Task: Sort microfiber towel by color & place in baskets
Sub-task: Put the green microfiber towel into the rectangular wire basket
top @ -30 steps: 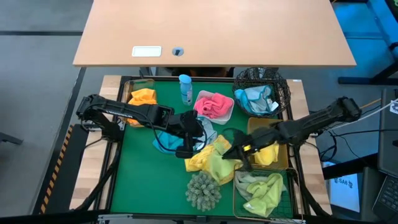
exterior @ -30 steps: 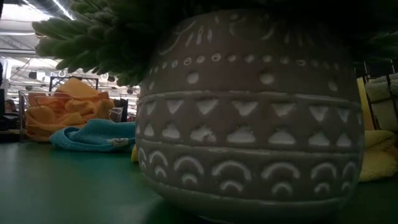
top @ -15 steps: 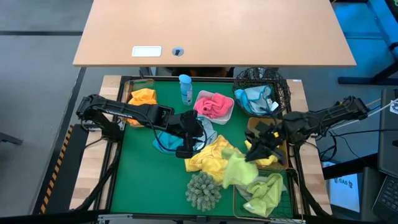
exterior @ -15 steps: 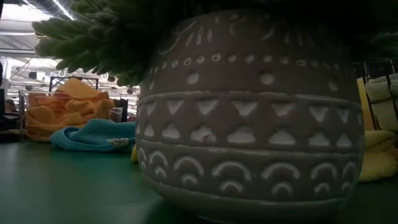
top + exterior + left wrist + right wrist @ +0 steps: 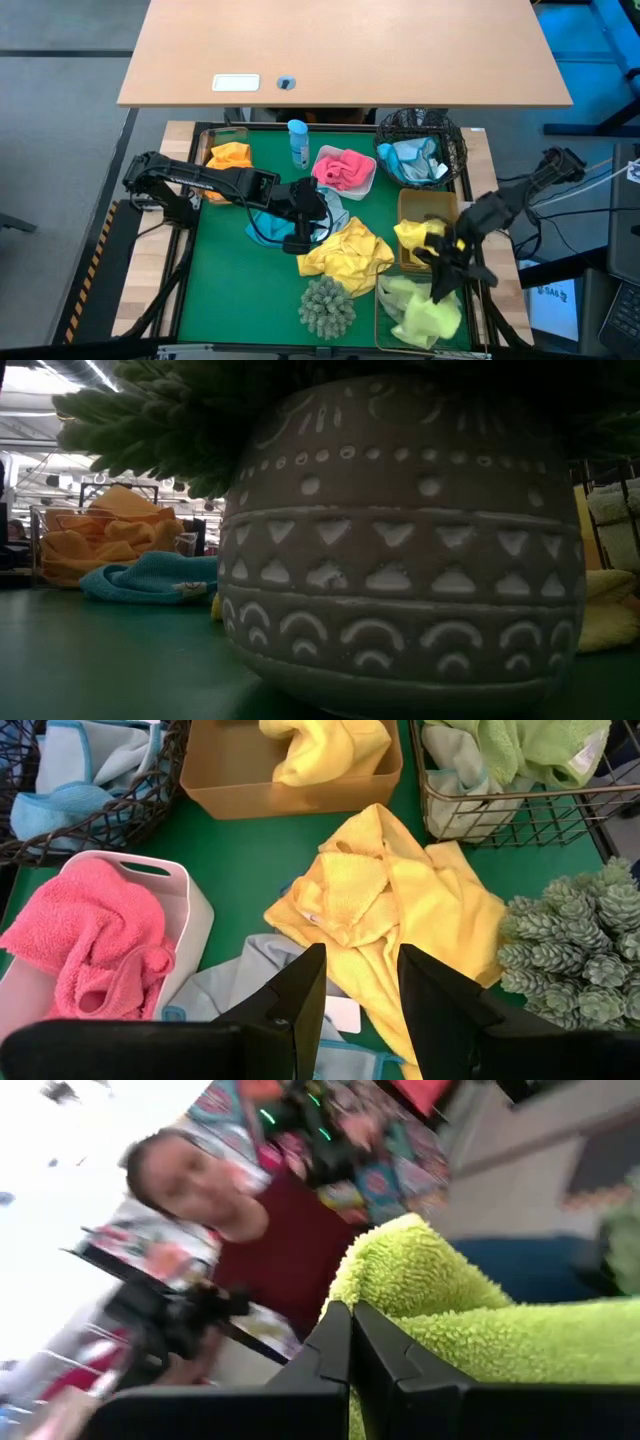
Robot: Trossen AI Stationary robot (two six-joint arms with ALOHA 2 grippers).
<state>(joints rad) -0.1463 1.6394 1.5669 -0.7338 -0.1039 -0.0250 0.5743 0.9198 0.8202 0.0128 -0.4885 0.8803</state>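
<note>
My right gripper (image 5: 447, 278) is shut on a pale green microfiber towel (image 5: 412, 298) over the near right gold wire basket (image 5: 468, 335), which holds more pale green towels. My left gripper (image 5: 360, 988) stands open above a yellow towel pile (image 5: 345, 250) and pale grey and teal towels (image 5: 268, 222) at the table's middle, with nothing between its fingers. A gold basket (image 5: 418, 205) holds a yellow towel. The black mesh basket (image 5: 455, 150) holds blue and grey towels, a white tub (image 5: 368, 185) pink ones, a clear tub (image 5: 222, 133) an orange one. My right gripper pinches a bunched part of the pale green towel (image 5: 372, 1285) between its two shut fingers. The fingers come roughly level, pointing toward the table's near edge. The towel hangs slack below them over the wire basket. Whether its lower end rests on the towels there, I cannot tell.
A shaggy grey-green plant in a patterned pot (image 5: 328, 305) stands near the front edge and fills the low view (image 5: 400, 550). A small blue bottle (image 5: 298, 142) stands at the back. A person (image 5: 250, 1210) shows beyond the table in the right wrist view.
My right gripper has risen from the yellow pile and swung toward the table's right and near edges, turning as it went. It stayed shut on the pale green towel, which came up off the pile and now hangs over the near right wire basket.
</note>
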